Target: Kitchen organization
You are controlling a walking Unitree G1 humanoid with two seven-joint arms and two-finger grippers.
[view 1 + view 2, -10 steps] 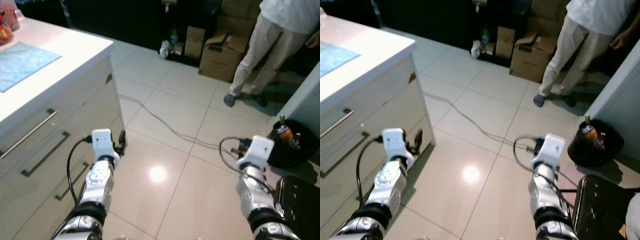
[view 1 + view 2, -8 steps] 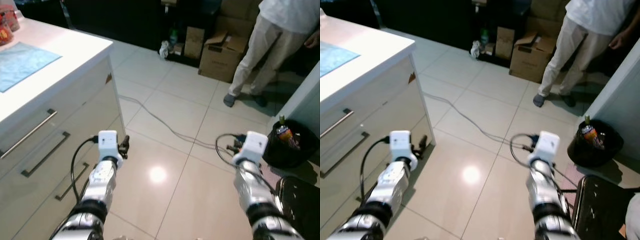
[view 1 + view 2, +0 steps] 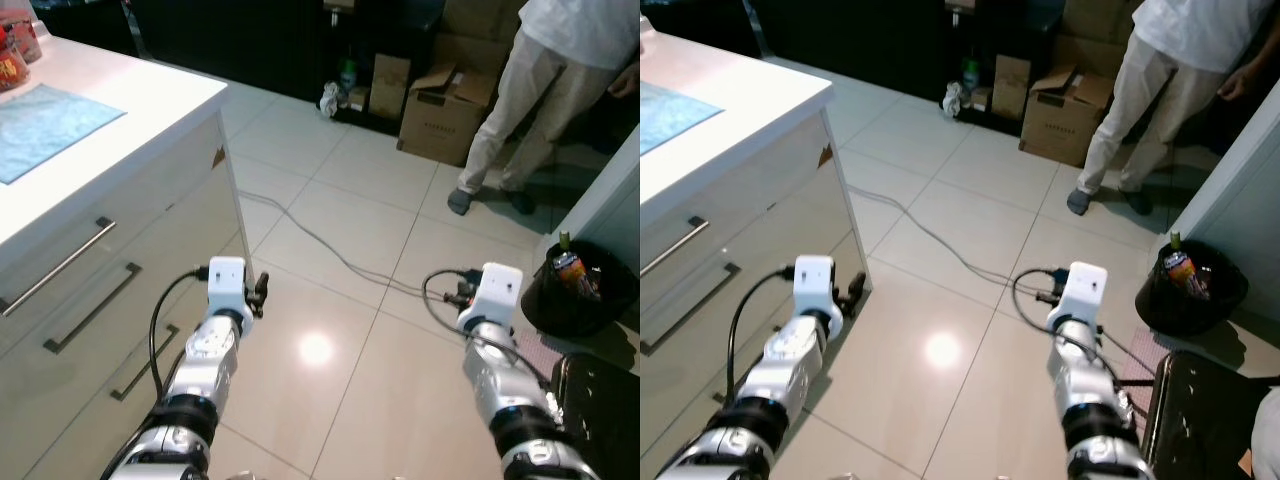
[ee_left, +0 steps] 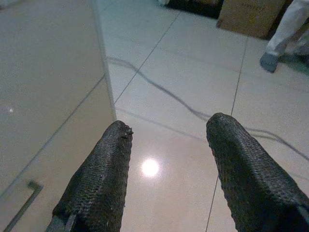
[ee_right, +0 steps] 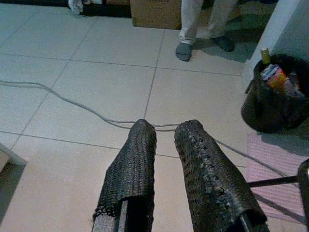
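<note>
Both arms are raised forward over the tiled floor [image 3: 330,230], nothing carried. Left gripper [image 4: 169,135]: fingers spread wide, empty, held just beside the corner of the counter's drawer front. Right gripper [image 5: 166,133]: fingers nearly together with a narrow gap, empty, held over open floor.

To the left stands the counter [image 3: 130,110], white top, with bar-handled drawers [image 3: 70,265] below. A pale blue cloth [image 3: 45,115] lies on the top well back from the near corner; a red packet [image 3: 12,55] sits at its far edge.

A grey cable [image 3: 330,255] runs across the floor between the arms. To the right, a black bin [image 3: 580,290] holds bottles. Farther off are cardboard boxes [image 3: 440,110] and a person [image 3: 520,110] standing beside them.

Judgement: transit or approach step; no item is engaged. The next move likely calls for turning toward the counter and choosing one item or drawer handle. Which one is meant cannot be told.
</note>
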